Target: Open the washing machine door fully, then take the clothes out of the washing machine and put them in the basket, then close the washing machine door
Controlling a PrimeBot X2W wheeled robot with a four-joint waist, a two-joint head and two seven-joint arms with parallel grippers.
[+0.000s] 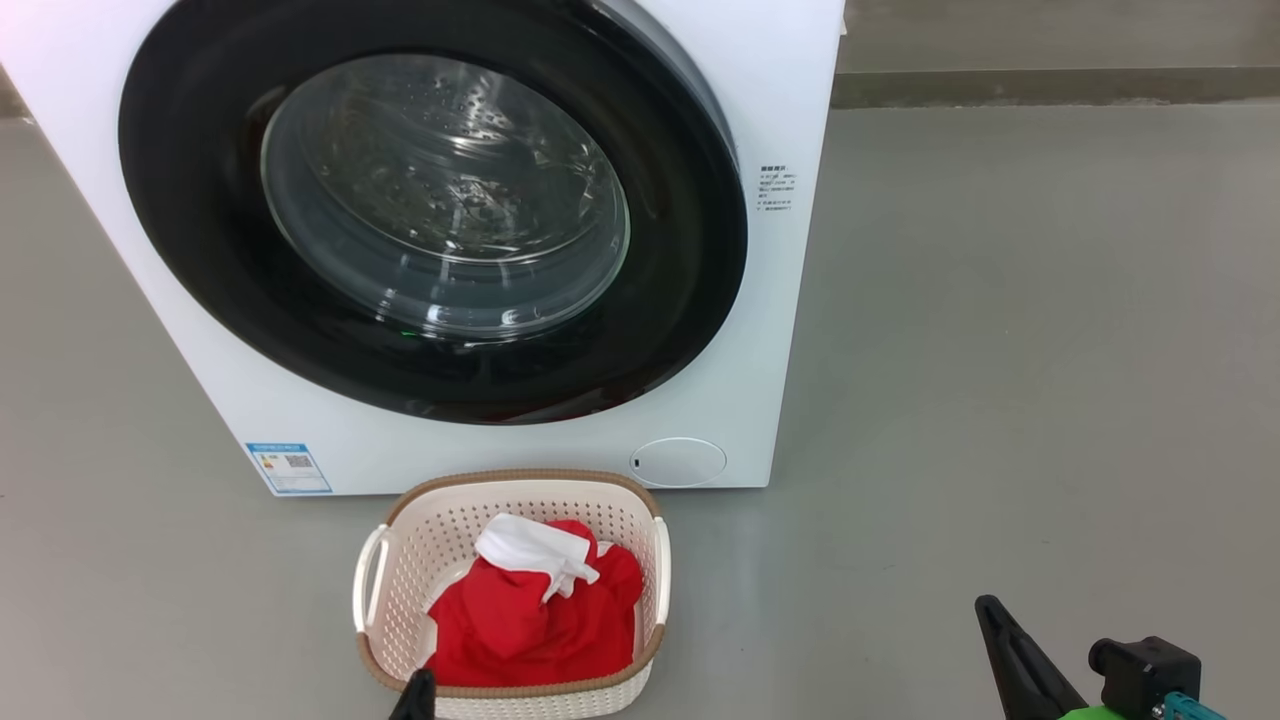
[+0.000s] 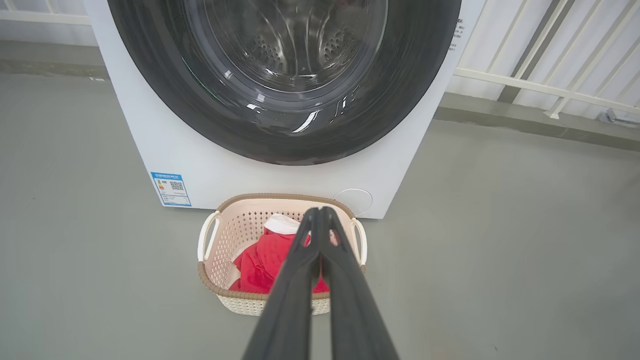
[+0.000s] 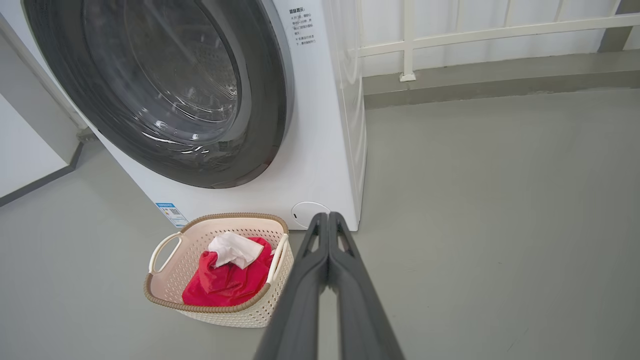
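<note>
Where the floor nears its far edge, the washing machine stands, left of centre in the head view. Blue label low on its front left corner. Washing machine door sits flush against the front and looks shut; steel drum visible through the glass, no fabric seen inside.

Left jaws: closed, nothing between them. Left fingers are pressed together tip to tip and point over the basket. In the head view one tip shows at the basket's near rim; can't tell if it touches.

Basket is on the floor just in front of the machine, below the door, upright. Clothes are inside it: a red bundle with a white cloth piece on top.

Round flap low on the machine front, just right of the basket's far rim.

Right jaws: closed, empty. Right fingers meet at the tips, over bare floor well right of the basket. White railing along the wall behind.
</note>
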